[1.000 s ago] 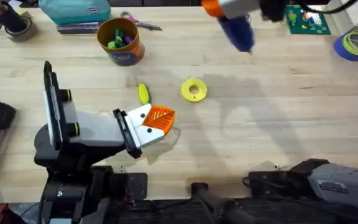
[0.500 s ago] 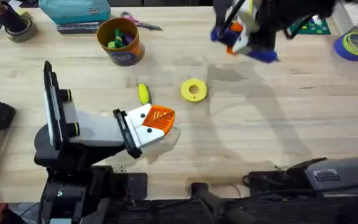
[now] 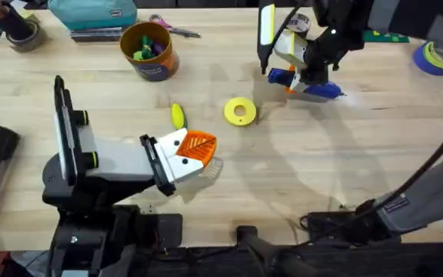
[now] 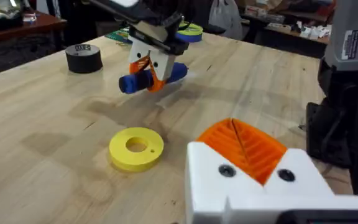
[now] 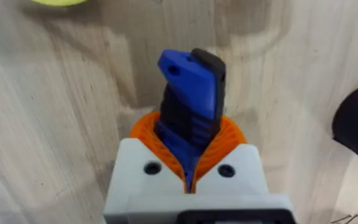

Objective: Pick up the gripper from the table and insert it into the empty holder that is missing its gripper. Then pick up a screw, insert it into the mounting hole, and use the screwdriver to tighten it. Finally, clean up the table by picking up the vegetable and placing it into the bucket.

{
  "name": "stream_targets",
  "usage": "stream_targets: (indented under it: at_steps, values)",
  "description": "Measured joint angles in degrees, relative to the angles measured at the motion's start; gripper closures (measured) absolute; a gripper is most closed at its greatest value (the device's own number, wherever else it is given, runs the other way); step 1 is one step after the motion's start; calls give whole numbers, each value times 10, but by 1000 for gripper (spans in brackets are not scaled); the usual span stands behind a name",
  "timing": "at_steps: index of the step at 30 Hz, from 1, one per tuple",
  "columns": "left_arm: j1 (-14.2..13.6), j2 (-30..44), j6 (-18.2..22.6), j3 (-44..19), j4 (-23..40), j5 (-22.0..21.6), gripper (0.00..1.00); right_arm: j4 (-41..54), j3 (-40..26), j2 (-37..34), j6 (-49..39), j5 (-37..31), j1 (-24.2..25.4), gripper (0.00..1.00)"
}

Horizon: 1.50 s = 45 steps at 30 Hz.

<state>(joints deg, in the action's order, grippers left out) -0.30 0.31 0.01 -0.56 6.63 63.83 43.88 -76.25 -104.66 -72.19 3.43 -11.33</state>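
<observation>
The right gripper (image 3: 308, 71), clamped on the screwdriver (image 3: 314, 86) at one o'clock, should lower it gently, level.

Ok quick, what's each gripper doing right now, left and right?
Left gripper: shut, holding nothing visible.
Right gripper: shut on the screwdriver, low over the table.

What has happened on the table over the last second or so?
The right gripper, shut on the stubby blue powered screwdriver, has come down from high under the camera toward the table, beside the yellow ring-shaped disc. The left gripper, small yellow toy corn cob and orange-yellow cup have not moved.
</observation>
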Motion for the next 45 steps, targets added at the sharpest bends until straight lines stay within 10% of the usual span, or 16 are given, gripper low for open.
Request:
stream_targets:
  at_steps: [10,18,26,33,45]
  values:
    - [0,0,0,0,0,0,985,7,1,-34,-18,-27,0,975]
    - [0,0,0,0,0,0,985,7,2,-35,-24,-36,0,17]
    - [0,0,2,0,0,0,974,27,2,-9,-17,-38,-1,6]
    - [0,0,4,0,0,0,38,26,2,101,34,-38,-8,5]
    - [2,0,-87,-2,-121,-77,15,-3,2,336,283,-38,-33,5]
